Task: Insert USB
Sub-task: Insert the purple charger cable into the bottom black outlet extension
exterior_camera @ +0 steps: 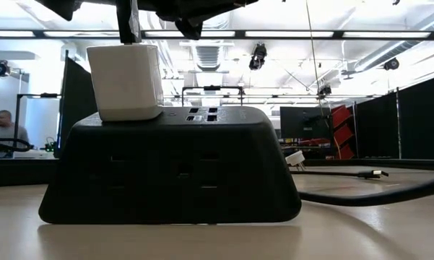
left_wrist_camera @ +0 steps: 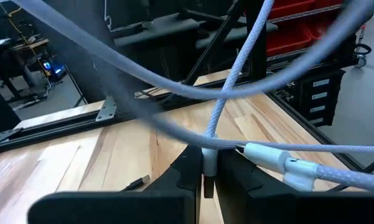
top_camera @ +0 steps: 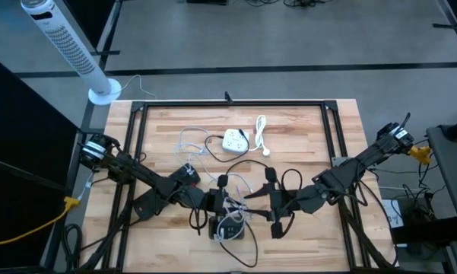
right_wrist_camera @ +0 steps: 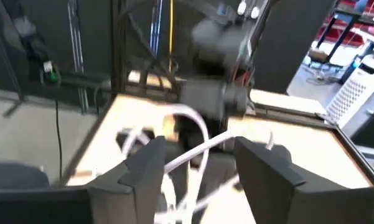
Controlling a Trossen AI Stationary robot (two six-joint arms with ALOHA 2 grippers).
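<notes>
A black power strip (exterior_camera: 173,166) lies near the table's front edge (top_camera: 230,230). A white charger (exterior_camera: 125,81) is plugged into its top, beside a row of USB ports (exterior_camera: 202,113). Just above the strip, my left gripper (top_camera: 215,202) is shut on the plug end of a pale grey braided USB cable (left_wrist_camera: 236,68). My right gripper (top_camera: 249,199) faces it from the table's right, open, with a white cable (right_wrist_camera: 190,152) running between its fingers. My left gripper pinches the cable's pale connector sleeve (left_wrist_camera: 208,160) between its two fingers, with the dark plug tip (left_wrist_camera: 206,186) showing below. The cable rises out of the hold and loops away, clear of the table. My right gripper: I cannot tell whether its fingers touch the white cable.
A white power strip (top_camera: 234,141) and a coiled white cable (top_camera: 262,137) lie toward the table's far side. Black cables (top_camera: 285,183) loop around both grippers, and a black USB cable (exterior_camera: 361,173) lies right of the black strip. A person sits far off in the room (exterior_camera: 3,126).
</notes>
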